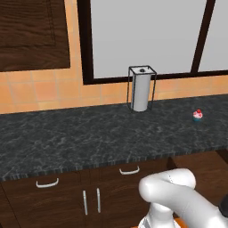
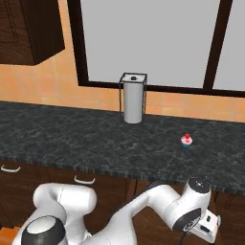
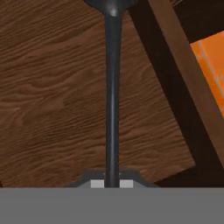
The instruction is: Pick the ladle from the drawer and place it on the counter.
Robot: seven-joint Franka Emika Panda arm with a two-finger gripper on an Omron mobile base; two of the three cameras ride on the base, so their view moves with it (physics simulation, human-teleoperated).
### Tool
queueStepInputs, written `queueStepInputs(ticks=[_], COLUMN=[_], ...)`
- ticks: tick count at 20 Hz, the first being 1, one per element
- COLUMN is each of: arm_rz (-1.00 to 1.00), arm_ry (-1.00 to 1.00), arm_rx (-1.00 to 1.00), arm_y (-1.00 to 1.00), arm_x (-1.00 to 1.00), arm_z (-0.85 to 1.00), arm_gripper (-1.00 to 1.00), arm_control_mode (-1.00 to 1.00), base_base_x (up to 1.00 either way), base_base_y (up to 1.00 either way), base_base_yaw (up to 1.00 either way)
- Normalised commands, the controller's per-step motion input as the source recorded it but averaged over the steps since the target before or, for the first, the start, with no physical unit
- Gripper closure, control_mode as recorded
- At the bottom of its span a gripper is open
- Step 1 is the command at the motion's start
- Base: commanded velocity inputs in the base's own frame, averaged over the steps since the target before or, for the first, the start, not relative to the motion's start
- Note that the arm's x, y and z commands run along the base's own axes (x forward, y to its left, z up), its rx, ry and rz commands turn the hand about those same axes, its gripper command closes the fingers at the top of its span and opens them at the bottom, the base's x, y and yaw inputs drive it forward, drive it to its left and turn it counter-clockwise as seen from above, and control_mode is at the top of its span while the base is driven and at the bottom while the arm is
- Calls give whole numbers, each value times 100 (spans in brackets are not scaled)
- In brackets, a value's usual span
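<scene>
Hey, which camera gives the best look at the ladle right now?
The hand view: the ladle runs up the middle, its dark handle meeting the gripper at the bottom and its bowl cut off at the top, over wood. The two base views look over the counter instead.

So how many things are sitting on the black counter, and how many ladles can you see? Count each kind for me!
Paper towel rolls in a wire holder on the counter: 1
Cupcakes on the counter: 1
Ladles, dark, over the wooden drawer floor: 1
Total: 3
</scene>
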Motion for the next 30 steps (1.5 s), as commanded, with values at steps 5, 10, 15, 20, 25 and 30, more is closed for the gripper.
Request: queueStepInputs(ticks=[5,10,15,20,25,30], arm_rz=[-3,0,0,5,9,10], arm_ry=[-8,-11,-6,-1,2,11], arm_rx=[-1,0,0,0,-1,0], arm_y=[8,36,60,88,89,43], arm_x=[-26,13,39,89,100,100], arm_z=[81,84,69,47,8,-12], arm_gripper=[100,100,100,100,100,100], arm_control_mode=[-100,-100,-100,-100,-100,-100], base_base_x=[0,0,0,0,0,0], base_base_y=[0,0,0,0,0,0], base_base_yaw=[0,0,0,0,0,0])
